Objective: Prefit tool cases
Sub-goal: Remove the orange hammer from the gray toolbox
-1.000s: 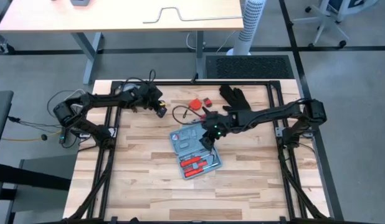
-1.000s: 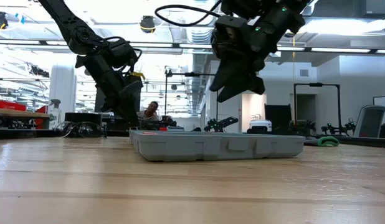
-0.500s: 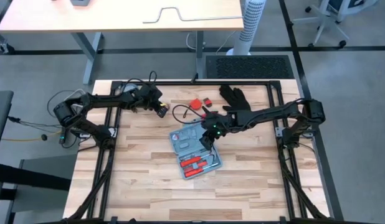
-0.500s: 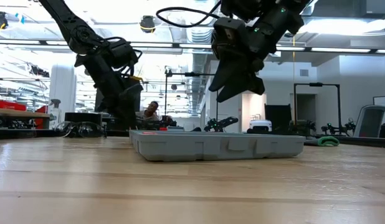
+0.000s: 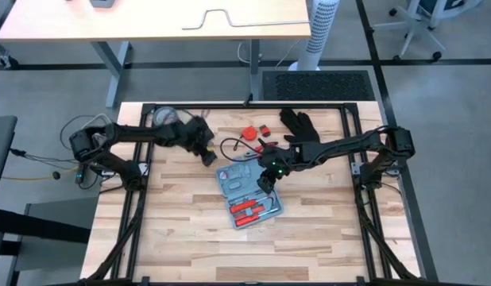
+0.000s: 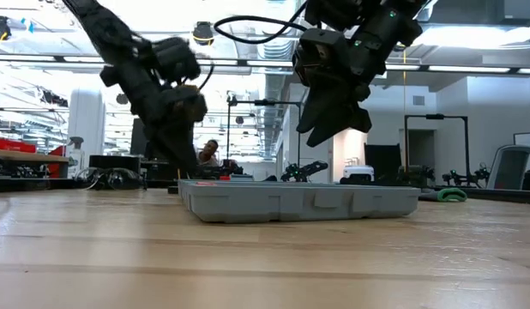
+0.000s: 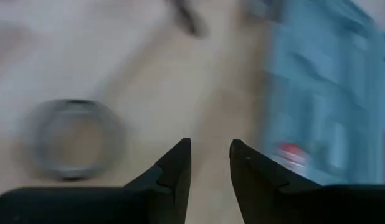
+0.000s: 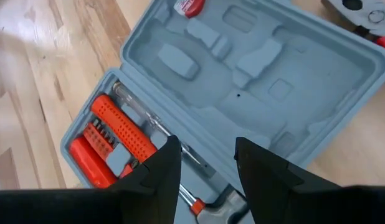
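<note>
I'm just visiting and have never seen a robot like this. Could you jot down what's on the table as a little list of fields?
table: light wooden top
tool case: light blue, lying open near the table's middle
inside the case: orange-red tools in one half, mostly empty moulded slots in the other
left gripper: over bare wood beside the case, fingers slightly apart, holding nothing
right gripper: above the open case, fingers apart, holding nothing
loose parts: red pieces behind the case
glove: black, at the table's far side

Left claw (image 5: 207,156) low, fingers slightly apart; right claw (image 5: 265,178) raised, parted.
</note>
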Robot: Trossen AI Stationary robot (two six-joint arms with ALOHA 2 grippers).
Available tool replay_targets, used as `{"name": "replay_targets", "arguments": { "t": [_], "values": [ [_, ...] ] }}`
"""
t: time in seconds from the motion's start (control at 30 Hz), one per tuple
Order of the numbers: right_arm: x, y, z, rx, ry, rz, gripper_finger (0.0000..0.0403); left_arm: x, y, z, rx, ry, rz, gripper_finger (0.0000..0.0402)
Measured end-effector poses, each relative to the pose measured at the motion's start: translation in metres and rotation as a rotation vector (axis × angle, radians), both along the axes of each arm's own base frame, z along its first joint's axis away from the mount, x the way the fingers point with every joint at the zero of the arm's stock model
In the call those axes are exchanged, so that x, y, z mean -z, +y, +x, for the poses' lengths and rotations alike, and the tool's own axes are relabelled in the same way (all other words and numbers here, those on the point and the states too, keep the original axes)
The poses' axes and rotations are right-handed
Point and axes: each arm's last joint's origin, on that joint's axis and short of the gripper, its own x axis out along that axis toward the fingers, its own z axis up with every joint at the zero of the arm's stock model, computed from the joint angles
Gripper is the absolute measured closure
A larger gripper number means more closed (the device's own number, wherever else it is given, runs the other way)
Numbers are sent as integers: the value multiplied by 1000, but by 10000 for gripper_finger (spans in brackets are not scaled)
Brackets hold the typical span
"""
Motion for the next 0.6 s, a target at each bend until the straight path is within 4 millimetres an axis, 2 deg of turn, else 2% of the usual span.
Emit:
{"name": "replay_targets", "arguments": {
  "t": [0.17, 0.37, 0.5, 0.6],
  "values": [
    [0, 0, 1, 0, -7, 0, 243, -5, -54, 25, 54, -40, 87, 300],
    [0, 0, 0, -18, -17, -14, 251, -11, -103, 37, -36, -121, 167, 300],
    [24, 1, -11, -5, 13, 45, 266, -11, -126, 36, -52, -134, 163, 299],
    [43, 7, -22, 31, 26, 102, 277, -3, -142, 30, -70, -184, 136, 299]
  ]
}}
